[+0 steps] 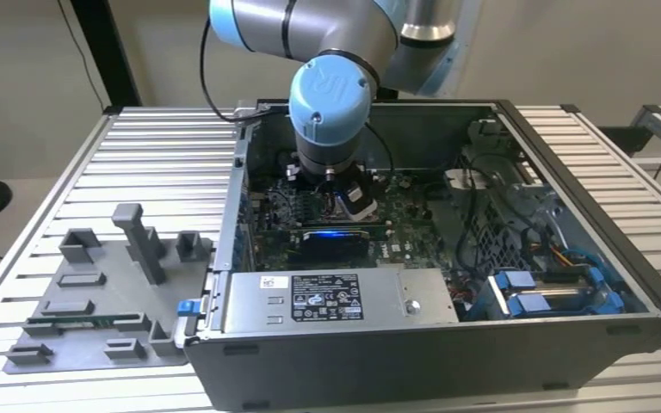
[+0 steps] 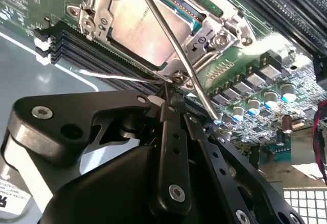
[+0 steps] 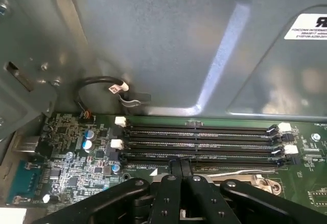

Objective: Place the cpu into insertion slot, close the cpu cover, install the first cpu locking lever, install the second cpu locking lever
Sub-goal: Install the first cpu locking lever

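Observation:
The cpu (image 2: 138,27) lies flat in the insertion slot (image 2: 204,48) on the green board, its silvery top showing. The cpu cover (image 2: 104,7) is down around the chip as a metal frame. One thin locking lever (image 2: 173,45) slants across the chip, its end passing behind my gripper's linkage. A second thin lever (image 2: 120,76) runs along the socket's edge. My gripper (image 2: 166,89) is shut, its tips just off the socket's corner by the lever hinges; whether they touch a lever I cannot tell. In the exterior view my gripper (image 1: 349,200) hangs low inside the computer case.
Long black memory slots (image 3: 204,142) lie beside the socket, with the grey case wall (image 3: 153,40) and a looped black cable (image 3: 102,83) beyond. A power supply (image 1: 330,297) and blue drive bays (image 1: 543,297) flank the board. A grey fixture plate (image 1: 101,292) sits outside the case.

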{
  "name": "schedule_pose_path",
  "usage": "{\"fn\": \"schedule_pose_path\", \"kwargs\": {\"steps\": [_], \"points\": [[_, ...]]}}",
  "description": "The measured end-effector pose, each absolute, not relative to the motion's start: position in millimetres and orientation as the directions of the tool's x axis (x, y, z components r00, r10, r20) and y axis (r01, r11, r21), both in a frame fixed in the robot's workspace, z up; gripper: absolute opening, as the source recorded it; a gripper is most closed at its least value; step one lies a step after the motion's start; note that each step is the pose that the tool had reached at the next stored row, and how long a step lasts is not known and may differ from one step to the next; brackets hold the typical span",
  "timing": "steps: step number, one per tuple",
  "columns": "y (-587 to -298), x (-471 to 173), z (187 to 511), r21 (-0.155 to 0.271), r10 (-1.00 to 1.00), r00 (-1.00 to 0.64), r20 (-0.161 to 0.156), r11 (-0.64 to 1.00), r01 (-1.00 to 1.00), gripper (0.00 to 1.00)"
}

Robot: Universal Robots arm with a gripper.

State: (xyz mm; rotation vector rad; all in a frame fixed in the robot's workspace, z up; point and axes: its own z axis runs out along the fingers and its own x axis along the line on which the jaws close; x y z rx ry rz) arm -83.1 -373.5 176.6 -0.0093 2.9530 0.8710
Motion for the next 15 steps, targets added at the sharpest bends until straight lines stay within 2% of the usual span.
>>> {"fn": "schedule_pose_path", "kwargs": {"steps": [15], "points": [[-373.4, -60.4, 174.9, 0.542, 0.012, -0.998, -0.062, 0.84, -0.023, 0.0]]}}
